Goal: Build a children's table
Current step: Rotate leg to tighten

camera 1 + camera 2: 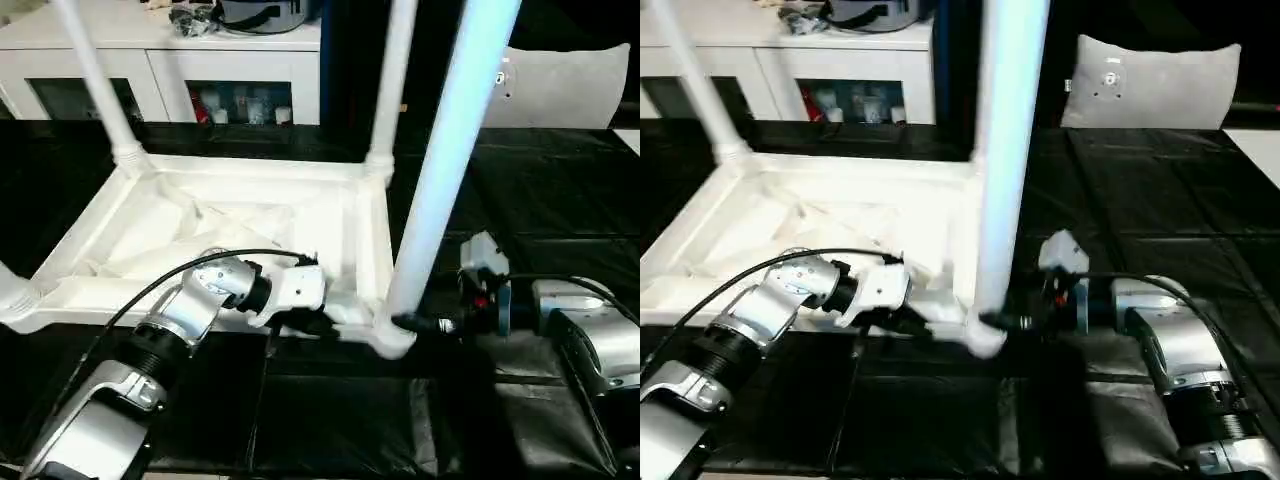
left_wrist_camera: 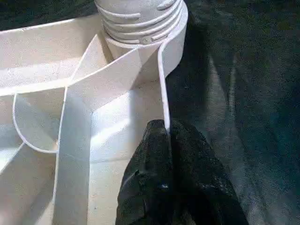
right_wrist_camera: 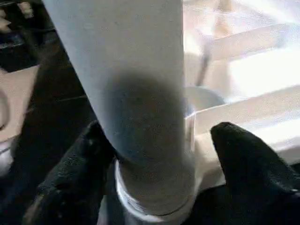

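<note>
The white tabletop (image 1: 250, 165) lies upside down on black sheeting, its ribbed underside up. Legs stand in its far-left (image 1: 100, 80) and far-right (image 1: 392, 80) corner sockets, and a near-left socket (image 1: 12, 290) shows at the edge. A tall leg (image 1: 450, 150) rises from the near-right corner socket (image 1: 392, 338). My left gripper (image 1: 310, 320) is shut on the thin near rim (image 2: 161, 89) beside that corner. My right gripper (image 3: 159, 131) is open around the base of the near-right leg (image 3: 136, 93). One finger (image 3: 79, 159) lies against the tube and the other (image 3: 248, 159) stands off it.
A white cabinet with glass doors (image 1: 160, 60) stands behind the tabletop, with a bag (image 1: 255, 12) on top. A grey cushion (image 1: 570, 85) leans at the back right. Black sheeting (image 1: 520, 190) covers the surface around the work.
</note>
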